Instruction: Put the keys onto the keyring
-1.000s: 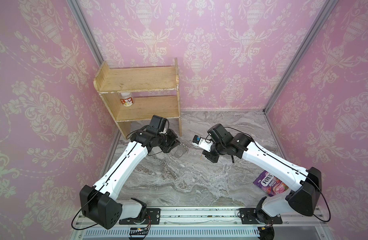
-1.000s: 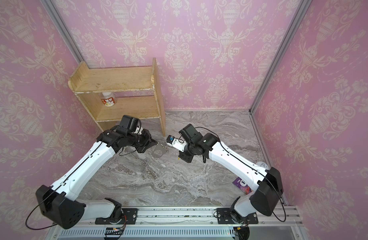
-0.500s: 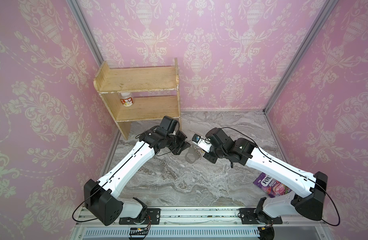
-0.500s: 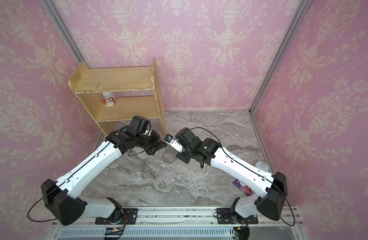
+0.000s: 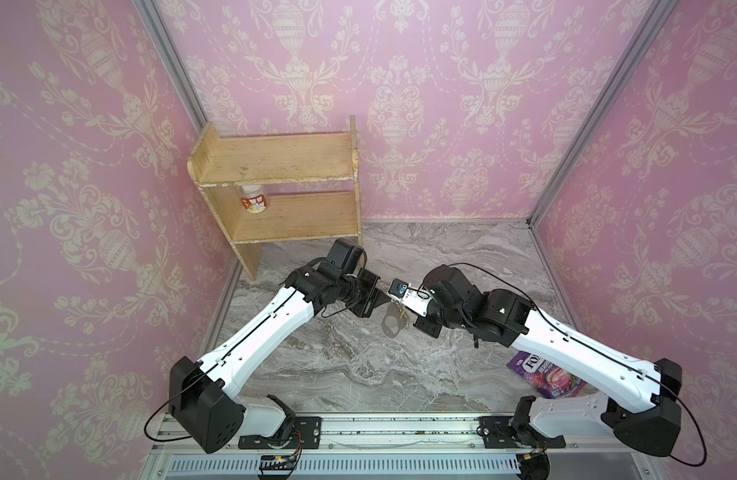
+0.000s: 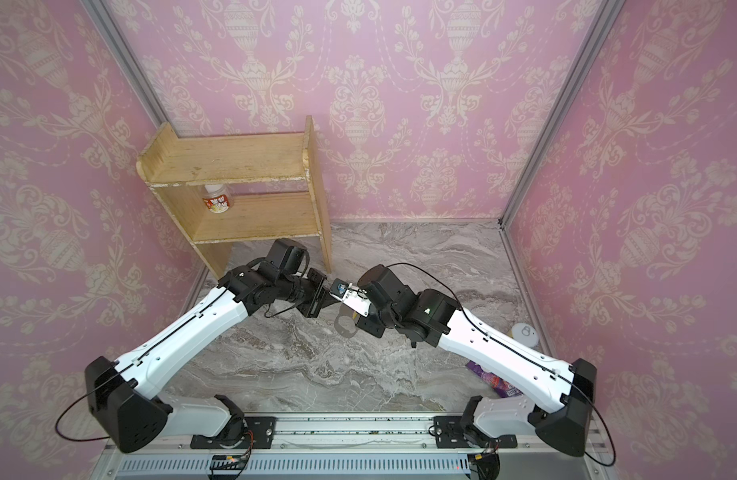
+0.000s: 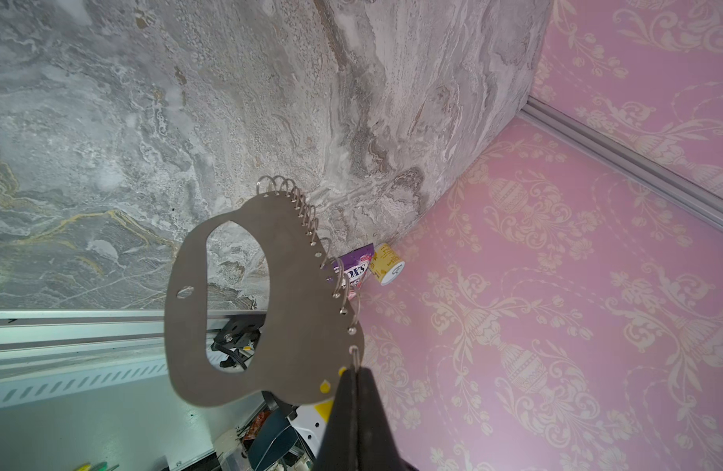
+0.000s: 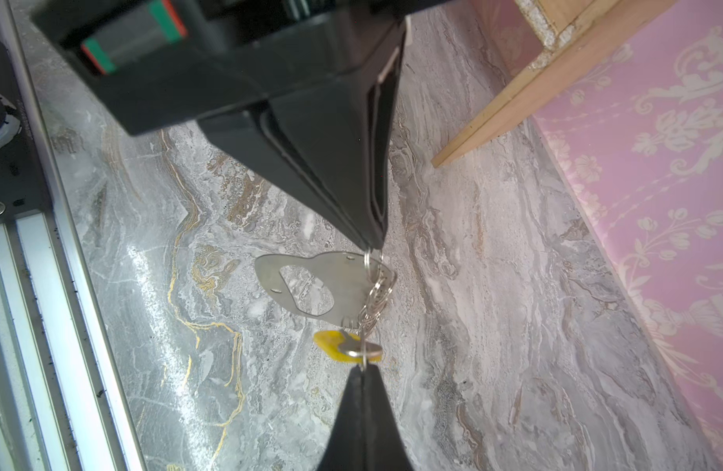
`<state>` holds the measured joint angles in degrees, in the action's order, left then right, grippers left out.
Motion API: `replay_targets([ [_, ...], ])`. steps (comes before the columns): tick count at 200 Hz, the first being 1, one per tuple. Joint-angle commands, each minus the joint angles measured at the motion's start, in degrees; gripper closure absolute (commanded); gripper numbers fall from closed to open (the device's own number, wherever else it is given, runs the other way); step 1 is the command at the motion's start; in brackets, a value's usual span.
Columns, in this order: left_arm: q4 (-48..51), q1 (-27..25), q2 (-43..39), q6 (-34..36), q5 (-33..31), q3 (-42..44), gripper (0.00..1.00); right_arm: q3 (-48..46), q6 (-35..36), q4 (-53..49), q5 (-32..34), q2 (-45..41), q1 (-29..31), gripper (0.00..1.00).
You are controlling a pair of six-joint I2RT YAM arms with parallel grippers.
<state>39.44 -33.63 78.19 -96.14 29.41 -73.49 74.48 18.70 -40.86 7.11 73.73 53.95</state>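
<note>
The keyring [image 7: 302,310] is a flat grey plate with an oval cut-out and silver rings [image 7: 306,210] along one edge, and it hangs above the marble table. My left gripper [image 7: 356,369] is shut on the end ring. In both top views it hangs [image 5: 393,324] [image 6: 343,326] between my left gripper [image 5: 384,300] and my right gripper [image 5: 406,320]. The keys [image 8: 345,346], a silver key on a yellow tag, dangle by the plate's [image 8: 343,281] ring edge. My right gripper [image 8: 363,367] is shut on the thin ring through the key. Whether that ring is hooked to the plate is unclear.
A wooden shelf [image 5: 283,187] with a small jar [image 5: 254,201] stands at the back left, close behind my left arm. A purple candy bag [image 5: 541,372] lies by my right arm's base, with a yellow and white cup [image 7: 386,263] beside it. A metal rail [image 5: 400,430] runs along the front.
My left arm has carried the keyring to the right, towards the middle. My right gripper has risen a little with the keys, and the two tips now nearly touch.
</note>
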Motion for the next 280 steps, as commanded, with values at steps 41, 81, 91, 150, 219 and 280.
replay_targets([
  [41, 2.5, -1.0, -1.8, -3.2, 2.1, -0.2, 1.0, -1.0, 4.1, -0.8, 2.7, 0.1, 1.0, 1.0],
  [81, 1.6, -1.8, -1.7, -4.0, 2.2, 0.3, 1.0, -1.0, 4.7, 0.2, 3.0, 0.7, 1.1, 1.0],
  [91, 1.0, -1.9, -1.7, -3.9, 2.3, 0.2, 1.0, -1.4, 5.1, 0.8, 3.2, 0.6, 1.1, 1.0],
  [150, 0.5, -2.2, -1.3, -3.5, 3.3, 0.1, 1.0, -2.0, 7.2, 1.8, 3.8, 0.6, 1.2, 1.0],
  [219, -0.1, -2.3, -1.3, -3.3, 3.8, 0.6, 1.0, -4.6, 9.6, 4.5, 3.8, -1.8, 2.0, 1.0],
  [280, -0.6, -2.3, -1.1, -3.1, 3.9, 0.9, 1.0, -5.0, 10.2, 5.5, 3.2, -3.6, 2.1, 1.0],
])
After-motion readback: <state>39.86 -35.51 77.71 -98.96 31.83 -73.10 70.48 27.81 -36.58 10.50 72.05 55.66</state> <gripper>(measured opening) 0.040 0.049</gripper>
